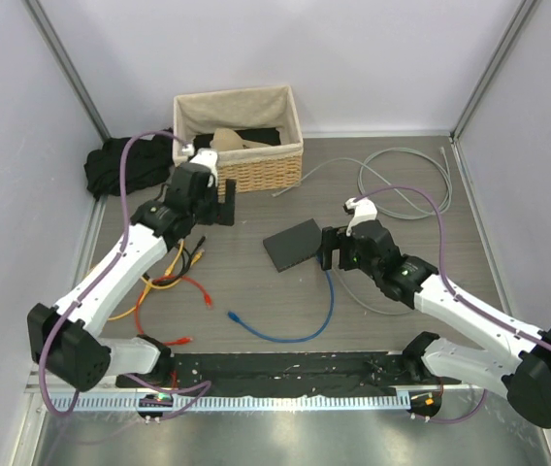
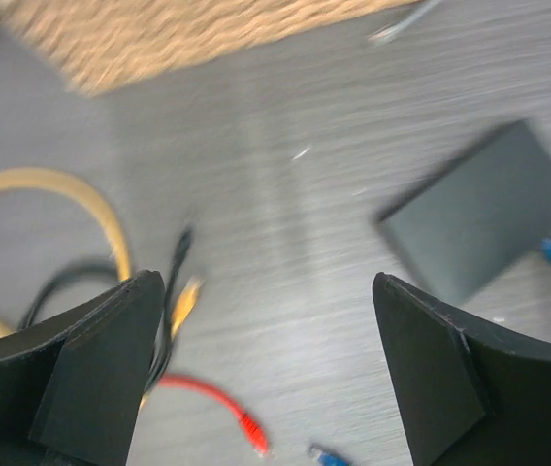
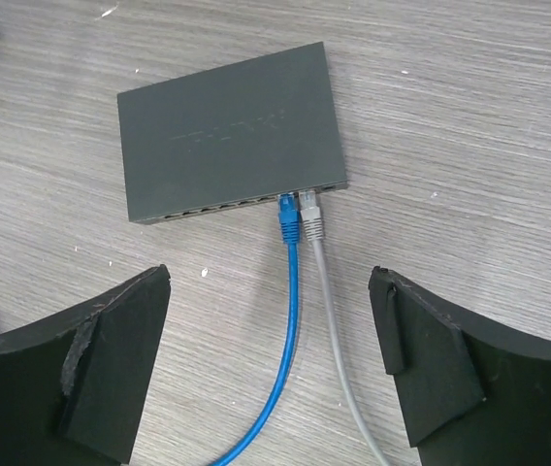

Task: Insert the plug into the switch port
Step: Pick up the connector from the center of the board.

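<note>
Right hand (image 3: 268, 291) splayed empty, left hand (image 2: 266, 291) likewise, matte rectangular switch (image 3: 227, 131), blue plug (image 3: 287, 218) socketed.

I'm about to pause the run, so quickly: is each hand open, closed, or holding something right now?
Left hand: open, holding nothing.
Right hand: open, holding nothing.

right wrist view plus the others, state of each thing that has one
switch, lying flat, two neighbouring ports filled
blue cable, plugged into switch
grey cable, plugged in beside the blue
left claw, open, empty
right claw, open, empty
wicker basket, upright
</note>
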Motion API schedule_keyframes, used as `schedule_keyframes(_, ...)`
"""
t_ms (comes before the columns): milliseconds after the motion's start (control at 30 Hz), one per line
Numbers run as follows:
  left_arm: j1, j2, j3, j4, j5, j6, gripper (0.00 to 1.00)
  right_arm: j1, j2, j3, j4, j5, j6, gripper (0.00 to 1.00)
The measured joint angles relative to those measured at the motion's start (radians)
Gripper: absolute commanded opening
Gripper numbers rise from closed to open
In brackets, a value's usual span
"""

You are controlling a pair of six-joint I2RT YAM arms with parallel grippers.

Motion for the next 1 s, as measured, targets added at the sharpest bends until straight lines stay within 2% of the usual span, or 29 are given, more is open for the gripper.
schedule_keyframes(233, 0.098, -0.105, -0.229, -0.049, -0.091, -0.157, 0.85, 0.0, -0.008, 0.0, -0.033, 0.045, 0.022, 0.93)
schedule_keyframes(500, 0.178, -0.131, -0.272, -0.082, -0.184, -0.356, 0.82, -0.002, -0.008, 0.019, -0.064, 0.018, 0.004, 0.92)
schedule_keyframes(567, 0.184, -0.145, -0.296, -0.089, -0.213, -0.415, 0.79, -0.002, -0.009, 0.024, -0.082, -0.012, -0.002, 0.91)
schedule_keyframes(767, 0.219, -0.143, -0.352, -0.13, -0.293, -0.607, 0.77, -0.002, -0.093, 0.008, -0.111, -0.097, -0.003, 0.91)
schedule_keyframes(867, 0.249, -0.119, -0.346, -0.156, -0.351, -0.626, 0.75, -0.002, -0.151, -0.014, -0.112, -0.108, -0.003, 0.91)
schedule_keyframes(1000, 0.3, -0.071, -0.308, -0.169, -0.377, -0.612, 0.75, -0.002, -0.152, -0.036, -0.114, -0.113, -0.002, 0.9)
